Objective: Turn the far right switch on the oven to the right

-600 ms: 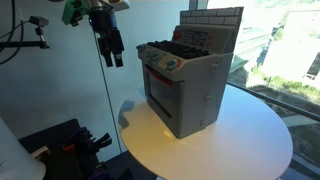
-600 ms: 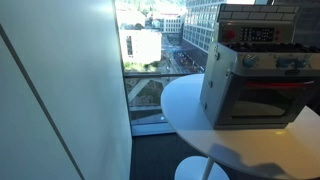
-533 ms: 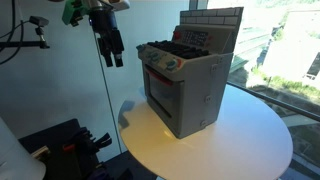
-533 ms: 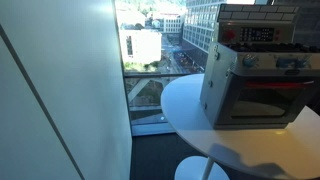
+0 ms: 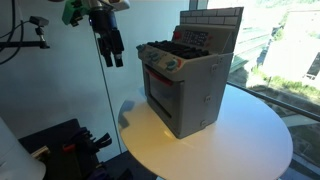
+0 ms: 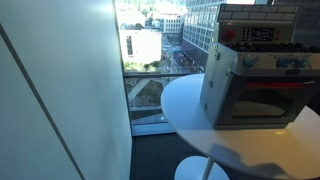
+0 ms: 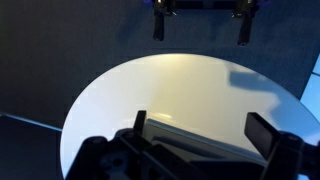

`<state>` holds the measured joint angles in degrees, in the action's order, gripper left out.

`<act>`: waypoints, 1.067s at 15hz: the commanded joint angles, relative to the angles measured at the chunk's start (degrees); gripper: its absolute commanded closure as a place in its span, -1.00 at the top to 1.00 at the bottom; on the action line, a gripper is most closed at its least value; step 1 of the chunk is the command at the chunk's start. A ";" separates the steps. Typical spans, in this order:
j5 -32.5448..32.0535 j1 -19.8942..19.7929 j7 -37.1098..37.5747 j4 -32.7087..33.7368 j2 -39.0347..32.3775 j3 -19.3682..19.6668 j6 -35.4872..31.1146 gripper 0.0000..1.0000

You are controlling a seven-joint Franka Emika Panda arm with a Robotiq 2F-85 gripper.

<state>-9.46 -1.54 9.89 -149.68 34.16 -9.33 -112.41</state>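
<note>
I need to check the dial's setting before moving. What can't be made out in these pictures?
- The far right switch: too small in an exterior view to read its setting.
- The oven: in an exterior view, cut off by the frame's right edge.
- Wrist view: the gripper's fingers at the bottom edge, cut off.

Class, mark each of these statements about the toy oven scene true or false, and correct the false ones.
1. The oven stands on a round white table. True.
2. The gripper is touching the oven. False: it hangs in the air beside the oven, apart from it.
3. Its jaws are shut on a dial. False: in the wrist view they stand open and empty.
4. The oven has a brick-patterned back panel. True.
</note>
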 commanded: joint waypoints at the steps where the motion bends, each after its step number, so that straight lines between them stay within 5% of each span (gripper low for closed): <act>1: -0.46 1.07 0.62 0.52 -0.45 0.89 0.15 1.00; 16: -0.05 -0.30 6.98 12.78 -9.49 1.17 -5.48 1.00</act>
<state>-9.46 -1.31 14.23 -140.69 27.62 -8.93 -116.88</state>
